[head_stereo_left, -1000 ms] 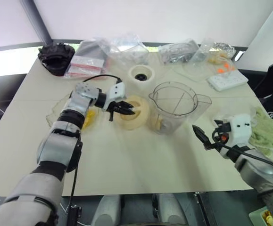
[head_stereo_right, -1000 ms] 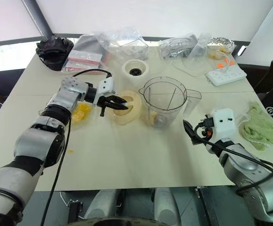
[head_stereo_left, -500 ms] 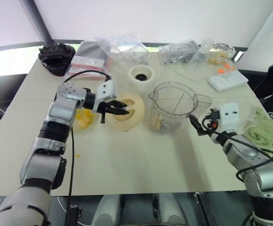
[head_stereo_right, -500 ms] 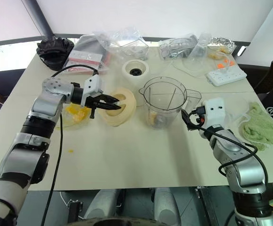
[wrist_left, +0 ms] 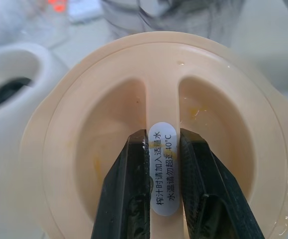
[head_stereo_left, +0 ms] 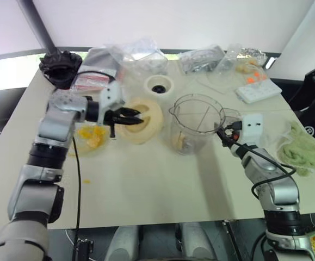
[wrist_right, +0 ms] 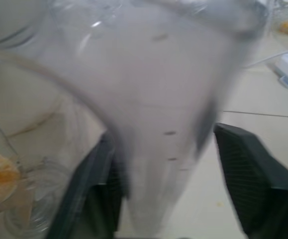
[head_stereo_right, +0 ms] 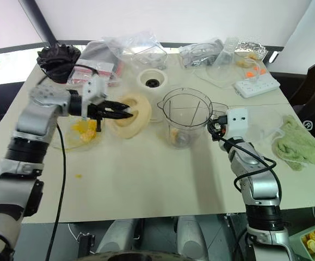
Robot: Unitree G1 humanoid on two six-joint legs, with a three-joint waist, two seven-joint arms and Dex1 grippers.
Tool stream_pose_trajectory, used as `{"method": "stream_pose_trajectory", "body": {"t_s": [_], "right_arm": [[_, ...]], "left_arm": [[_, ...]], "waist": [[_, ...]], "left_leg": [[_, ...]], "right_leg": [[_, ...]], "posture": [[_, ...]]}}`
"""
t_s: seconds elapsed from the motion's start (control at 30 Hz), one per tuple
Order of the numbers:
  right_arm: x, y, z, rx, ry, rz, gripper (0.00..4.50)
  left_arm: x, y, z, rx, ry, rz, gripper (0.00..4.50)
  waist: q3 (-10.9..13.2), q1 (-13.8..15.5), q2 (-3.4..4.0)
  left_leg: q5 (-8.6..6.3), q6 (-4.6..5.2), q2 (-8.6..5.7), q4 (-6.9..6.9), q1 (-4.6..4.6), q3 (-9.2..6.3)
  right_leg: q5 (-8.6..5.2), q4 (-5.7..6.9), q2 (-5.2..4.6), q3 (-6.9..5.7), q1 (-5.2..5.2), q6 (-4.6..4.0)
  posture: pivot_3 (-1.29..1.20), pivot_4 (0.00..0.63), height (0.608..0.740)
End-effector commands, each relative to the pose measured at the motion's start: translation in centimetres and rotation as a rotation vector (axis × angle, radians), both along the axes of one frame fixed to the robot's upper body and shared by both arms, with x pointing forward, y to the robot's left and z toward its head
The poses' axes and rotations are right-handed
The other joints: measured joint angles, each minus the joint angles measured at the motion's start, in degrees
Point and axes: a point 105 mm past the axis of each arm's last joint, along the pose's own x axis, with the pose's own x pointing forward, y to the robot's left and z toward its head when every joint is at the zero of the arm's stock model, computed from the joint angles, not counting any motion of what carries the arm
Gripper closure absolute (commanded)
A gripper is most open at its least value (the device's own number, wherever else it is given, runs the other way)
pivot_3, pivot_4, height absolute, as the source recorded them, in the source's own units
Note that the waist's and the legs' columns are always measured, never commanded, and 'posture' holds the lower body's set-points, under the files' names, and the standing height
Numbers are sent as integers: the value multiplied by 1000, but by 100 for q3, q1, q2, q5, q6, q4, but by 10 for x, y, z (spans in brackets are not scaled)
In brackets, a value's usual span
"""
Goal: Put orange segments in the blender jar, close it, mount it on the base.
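The blender jar stands upright at mid-table, with orange segments at its bottom. More orange segments lie in a shallow clear dish to its left. My left gripper is shut on the centre rib of the cream-yellow lid, holding it tilted just left of the jar. My right gripper is at the jar's handle, open, with one finger on each side and close to it. The base sits behind the lid.
A black ribbed part sits at the far left corner. Clear bags line the back edge. A white power strip lies at the back right, a green cloth at the right edge. A small orange bit lies on the table.
My left gripper has raised the lid and drawn it a little left. My right gripper has moved forward to the jar's handle and its fingers have narrowed around it.
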Motion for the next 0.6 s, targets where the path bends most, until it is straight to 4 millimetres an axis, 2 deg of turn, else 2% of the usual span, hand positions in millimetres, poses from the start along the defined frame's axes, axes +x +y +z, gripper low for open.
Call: {"method": "stream_pose_trajectory", "body": {"t_s": [0.03,0.1,0.2,0.3,0.37,0.5,0.6], "right_arm": [[0,8,21,-3,-81,21,1720],[0,15,26,4,-97,43,1720],[-1,22,29,3,-109,58,1720],[-1,26,31,-3,-126,67,2632],[0,27,31,-1,-125,62,3550],[1,30,33,17,-124,66,3511],[0,41,36,39,-128,101,3511]], "left_arm": [[-5,8,59,-80,-125,2,4249],[-5,10,84,-106,-166,-1,4249],[-4,8,105,-125,-208,-12,4249],[-5,3,121,-146,-235,-46,4249],[-8,-5,133,-163,-252,-91,4249],[-12,-28,145,-194,-256,-199,4249],[-17,-45,144,-193,-230,-287,4249]], "waist": [[0,0,0],[0,11,0],[0,1,0],[0,-11,0],[0,-19,0],[1,-17,-1],[0,-27,-1]], "left_leg": [[0,0,-1,0,3,0],[0,0,-3,0,8,1],[0,0,-7,0,12,2],[0,0,-8,0,19,3],[0,0,-8,0,20,6],[0,0,-7,0,21,8],[0,0,-8,0,21,10]], "right_leg": [[0,2,0,0,0,0],[-1,9,0,2,2,0],[-1,11,0,4,4,0],[-2,19,1,9,4,-1],[-4,24,4,9,4,-4],[-5,27,6,9,3,-6],[-5,27,5,9,4,-6]], "posture": [[0,150,740],[0,150,740],[0,150,740],[0,150,740],[0,150,740],[0,150,740],[0,150,740]]}}
